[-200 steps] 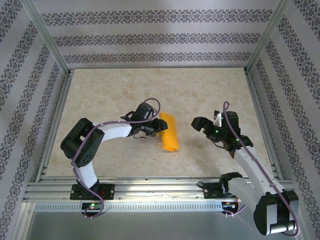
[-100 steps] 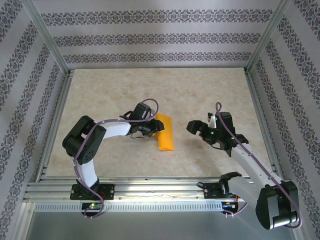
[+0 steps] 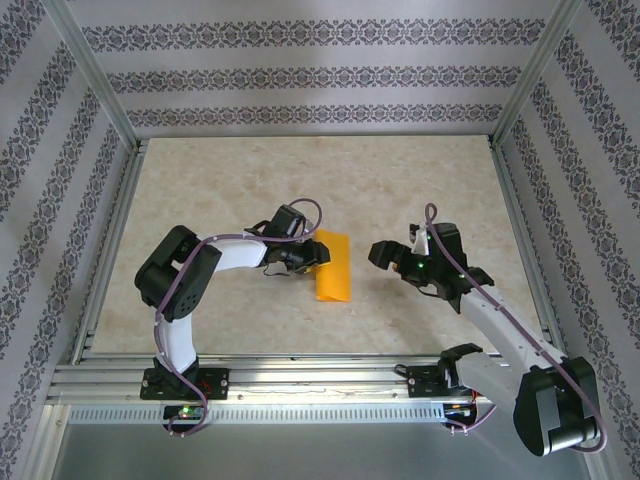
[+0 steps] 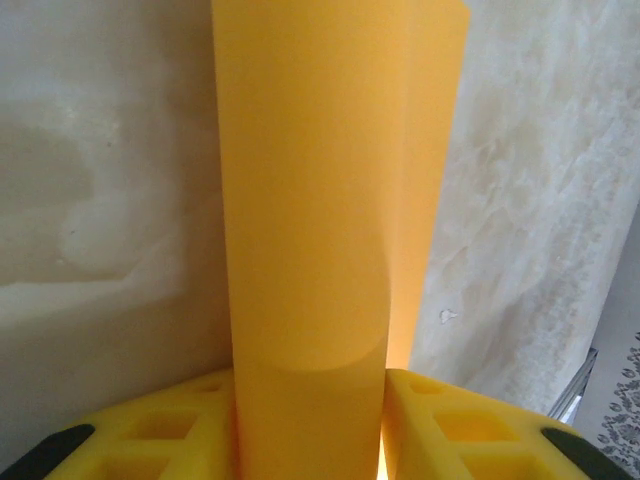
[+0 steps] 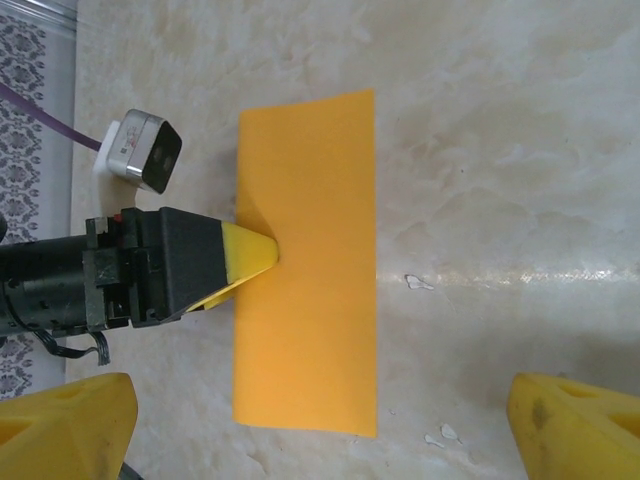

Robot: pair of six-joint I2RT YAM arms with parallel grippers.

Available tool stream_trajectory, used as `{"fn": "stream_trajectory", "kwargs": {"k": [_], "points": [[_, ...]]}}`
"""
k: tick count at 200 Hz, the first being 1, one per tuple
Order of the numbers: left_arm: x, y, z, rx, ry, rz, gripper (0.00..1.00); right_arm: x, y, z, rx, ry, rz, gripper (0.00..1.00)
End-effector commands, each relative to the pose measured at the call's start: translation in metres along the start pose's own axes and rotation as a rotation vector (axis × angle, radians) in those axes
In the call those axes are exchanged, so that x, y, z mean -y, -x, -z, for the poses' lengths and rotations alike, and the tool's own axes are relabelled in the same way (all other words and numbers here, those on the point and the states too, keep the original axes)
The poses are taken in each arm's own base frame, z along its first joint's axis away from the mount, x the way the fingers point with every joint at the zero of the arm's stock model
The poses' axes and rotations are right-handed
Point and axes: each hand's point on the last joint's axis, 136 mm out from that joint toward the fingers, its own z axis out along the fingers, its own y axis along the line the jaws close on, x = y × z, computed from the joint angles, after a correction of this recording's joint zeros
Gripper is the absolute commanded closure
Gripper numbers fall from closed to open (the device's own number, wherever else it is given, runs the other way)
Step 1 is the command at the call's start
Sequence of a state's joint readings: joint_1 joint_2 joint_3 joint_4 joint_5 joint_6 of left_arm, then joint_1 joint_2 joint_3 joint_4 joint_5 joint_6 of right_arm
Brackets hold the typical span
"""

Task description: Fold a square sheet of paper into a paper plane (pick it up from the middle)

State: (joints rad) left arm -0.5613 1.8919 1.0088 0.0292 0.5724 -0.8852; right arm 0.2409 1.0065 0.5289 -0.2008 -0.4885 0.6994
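Beige marbled tabletop. Thin orange-yellow paper sheet, folded to rectangle, lies centre. Left gripper straddles its 9 o'clock edge mid-length, likely steadying it. Right gripper, jaws wide and empty, sits at 3 o'clock, probably for creasing.

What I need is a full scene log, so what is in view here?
paper: one, orange, doubled into a strip, mid-table
specks: a few, white, on the table beside the paper
table: one, beige marbled, inside the frame
frame: one, silver metal rails, around the table
walls: three, pale with dark patterned bands, behind and at both sides
left arm: one, black and white, reaching in from near left
right arm: one, black and white, from near right
left gripper: one, yellow fingers, part open around the paper's edge
right gripper: one, yellow fingers, open, apart from the paper
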Motion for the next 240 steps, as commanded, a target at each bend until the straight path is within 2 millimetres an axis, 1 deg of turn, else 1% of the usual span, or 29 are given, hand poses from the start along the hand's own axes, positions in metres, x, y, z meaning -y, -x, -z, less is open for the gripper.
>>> {"fn": "stream_trajectory", "kwargs": {"k": [1,18,36,80,112,135,165,198,240], "points": [[-0.008,0.000,0.000,-0.016,0.041,-0.024,0.61,-0.007,-0.004,-0.004,-0.035,0.021,0.039,0.05],[-0.014,0.000,0.001,-0.021,0.080,-0.035,0.59,-0.013,-0.007,-0.007,-0.048,0.044,0.067,0.04],[-0.018,0.003,0.003,-0.016,0.120,-0.045,0.58,-0.015,-0.009,-0.011,-0.056,0.049,0.077,0.05],[-0.020,0.006,0.010,-0.009,0.176,-0.070,0.50,-0.017,-0.007,-0.018,-0.058,0.045,0.063,0.05],[-0.020,0.008,0.018,0.016,0.196,-0.076,0.47,-0.015,-0.008,-0.023,-0.071,0.034,0.053,0.04],[-0.018,0.009,0.024,0.032,0.204,-0.084,0.47,-0.016,-0.009,-0.025,-0.077,0.035,0.051,0.04],[-0.019,0.008,0.028,0.032,0.220,-0.095,0.48,-0.011,-0.009,-0.030,-0.085,0.013,0.024,0.05],[-0.023,0.007,0.029,0.027,0.240,-0.097,0.50,-0.009,-0.011,-0.035,-0.098,0.007,0.009,0.06],[-0.025,0.007,0.030,0.020,0.257,-0.107,0.51,-0.010,-0.013,-0.040,-0.119,0.014,-0.001,0.10]]}}
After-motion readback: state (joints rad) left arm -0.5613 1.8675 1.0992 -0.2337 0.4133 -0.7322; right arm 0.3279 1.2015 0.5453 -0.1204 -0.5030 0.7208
